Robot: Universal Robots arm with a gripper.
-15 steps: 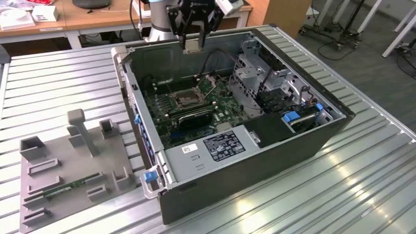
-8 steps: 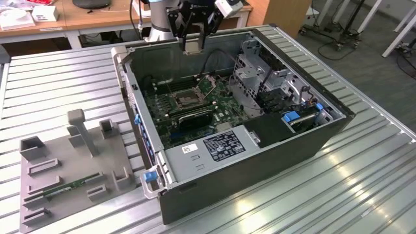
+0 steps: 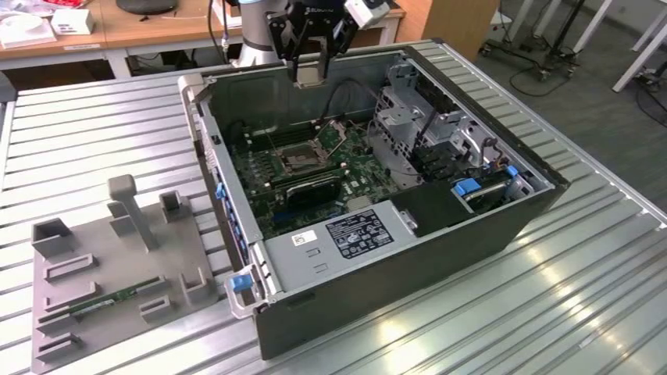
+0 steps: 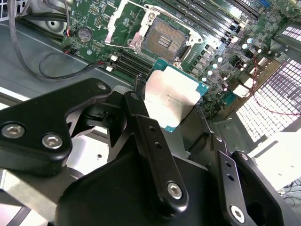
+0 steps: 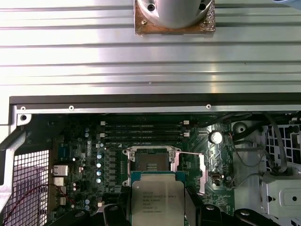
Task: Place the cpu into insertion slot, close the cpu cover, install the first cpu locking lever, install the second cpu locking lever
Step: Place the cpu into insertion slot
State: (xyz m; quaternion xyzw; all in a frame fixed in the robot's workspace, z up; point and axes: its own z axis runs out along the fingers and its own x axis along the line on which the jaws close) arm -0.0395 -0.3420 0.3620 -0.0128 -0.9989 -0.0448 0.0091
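My gripper [image 3: 309, 72] hangs above the far wall of the open computer case [image 3: 521, 211], shut on the cpu [image 3: 309, 76]. In both wrist views the cpu [image 4: 171, 96] [image 5: 157, 202] is a pale silver square pinched by its edges between the two black fingers [image 4: 146, 127]. It is held well above the board, apart from everything. The insertion slot [image 3: 302, 158] [image 4: 164, 40] [image 5: 150, 162] lies bare on the green motherboard, and its dark contact field shows. The cpu cover [image 4: 123, 21] [image 5: 202, 170] stands swung open beside the slot. A thin wire lever [image 5: 190, 154] runs along one side of the slot.
Black memory slots [image 5: 143, 134] flank the slot. A grey drive cage [image 3: 401, 125] and loose cables fill the case's side on the exterior view's right. The labelled power supply box [image 3: 354, 230] sits at its near end. A grey fixture board [image 3: 105, 301] lies on the slatted metal table [image 3: 83, 133].
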